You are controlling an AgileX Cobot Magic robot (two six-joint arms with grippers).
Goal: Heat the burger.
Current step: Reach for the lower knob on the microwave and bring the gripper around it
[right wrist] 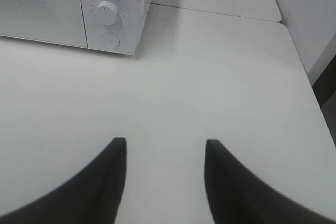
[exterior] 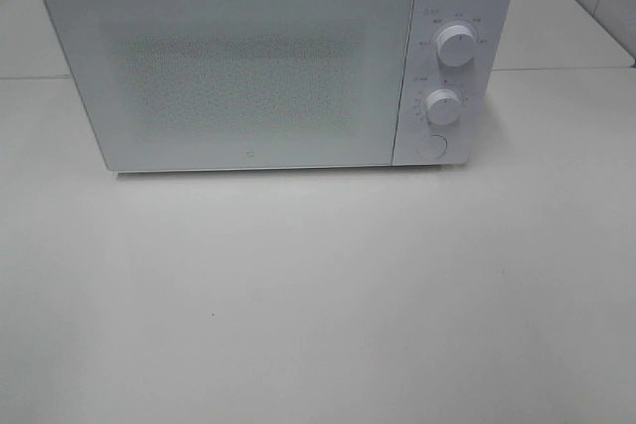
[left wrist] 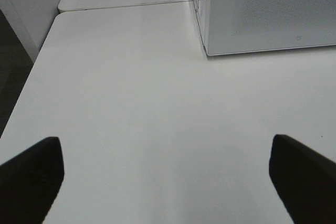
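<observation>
White microwave [exterior: 238,67] is sitting at the far side of the white table [exterior: 318,295], door shut, frosted front not letting anything show through. The high view is showing the whole front: upper knob [exterior: 456,46], lower knob [exterior: 444,105] and round button [exterior: 431,145] stacked down the right-hand panel, but neither arm is appearing there. The left wrist view is giving the left gripper [left wrist: 165,145] hanging over bare table near the microwave's left front corner [left wrist: 262,14], its dark fingers [left wrist: 31,177] standing as wide as the picture, nothing between them; it is also catching the table's left edge and the dark floor beyond, which the high view is cutting off. The right wrist view is giving the right gripper [right wrist: 165,143] over the table near and to the right of the panel, fingers [right wrist: 105,182] standing partly spread, a moderate gap, nothing in it. That view is picking up the lower knob [right wrist: 106,12] and the button [right wrist: 110,40] side-on, plus the table's right edge. The burger is not showing in any of the three views, so cannot tell where it is lying.
</observation>
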